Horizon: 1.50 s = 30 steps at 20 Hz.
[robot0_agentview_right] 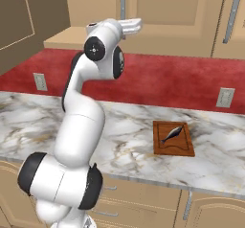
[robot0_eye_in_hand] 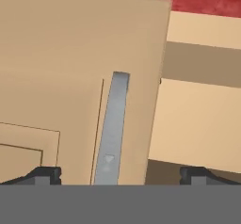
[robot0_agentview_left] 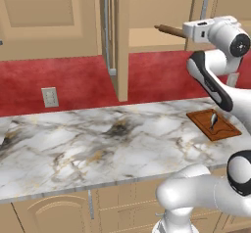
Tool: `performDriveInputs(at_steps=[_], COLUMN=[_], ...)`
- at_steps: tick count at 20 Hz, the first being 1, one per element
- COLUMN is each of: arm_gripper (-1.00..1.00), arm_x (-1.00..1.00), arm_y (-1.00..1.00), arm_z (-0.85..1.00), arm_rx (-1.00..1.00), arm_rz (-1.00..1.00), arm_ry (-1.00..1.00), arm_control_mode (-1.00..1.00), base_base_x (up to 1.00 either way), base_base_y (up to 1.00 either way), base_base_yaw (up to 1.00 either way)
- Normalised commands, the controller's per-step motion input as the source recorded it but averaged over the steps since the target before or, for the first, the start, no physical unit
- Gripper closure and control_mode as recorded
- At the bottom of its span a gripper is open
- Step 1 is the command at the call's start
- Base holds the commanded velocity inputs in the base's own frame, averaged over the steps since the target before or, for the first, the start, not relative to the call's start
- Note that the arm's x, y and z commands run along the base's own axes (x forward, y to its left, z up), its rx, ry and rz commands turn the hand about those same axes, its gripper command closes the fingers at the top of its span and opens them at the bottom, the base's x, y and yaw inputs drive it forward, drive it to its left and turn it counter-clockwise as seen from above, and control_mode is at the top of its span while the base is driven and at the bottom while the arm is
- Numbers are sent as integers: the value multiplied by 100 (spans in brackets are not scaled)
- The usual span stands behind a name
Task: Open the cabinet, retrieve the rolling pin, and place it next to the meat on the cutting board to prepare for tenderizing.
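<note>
The cabinet's left door (robot0_agentview_left: pixel 122 41) stands swung open, edge-on to me. The rolling pin (robot0_agentview_left: pixel 169 30) lies on the shelf inside. My gripper (robot0_agentview_left: pixel 190 30) is raised in front of the cabinet, just right of the pin's end and apart from it. In the hand view the gripper (robot0_eye_in_hand: pixel 120 175) is open, fingertips (robot0_eye_in_hand: pixel 44 173) wide apart, facing the shut right door (robot0_eye_in_hand: pixel 70 77) and its silver bar handle (robot0_eye_in_hand: pixel 113 129). The cutting board (robot0_agentview_right: pixel 173 145) lies on the counter with the meat (robot0_agentview_right: pixel 172 133) on it, low and right of the gripper (robot0_agentview_right: pixel 133 26).
The marble counter (robot0_agentview_left: pixel 98 144) runs under the cabinets, with a red backsplash (robot0_agentview_left: pixel 59 80) and wall outlets (robot0_agentview_left: pixel 49 97) behind. A neighbouring wall cabinet (robot0_agentview_left: pixel 44 16) hangs at the left. Base cabinets (robot0_agentview_right: pixel 143 203) sit below the counter edge. My own arm (robot0_agentview_right: pixel 81 117) blocks part of the counter.
</note>
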Motion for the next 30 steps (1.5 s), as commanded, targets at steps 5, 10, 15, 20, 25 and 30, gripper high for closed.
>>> performDriveInputs(at_steps=[5,10,15,20,25,30], arm_gripper=[-100,-100,-100,100,100,100], arm_x=[40,45,49,56,15,7], arm_y=[0,0,0,4,10,0], arm_z=[0,0,0,0,-1,-11], arm_rx=[0,0,0,0,-2,-1], arm_rz=[4,4,3,2,3,9], arm_ry=[0,0,0,1,2,-1], arm_control_mode=[-100,-100,-100,-100,-100,-100], base_base_x=[0,0,0,0,0,0], base_base_y=[0,0,0,0,0,0], base_base_yaw=[0,0,0,0,0,0])
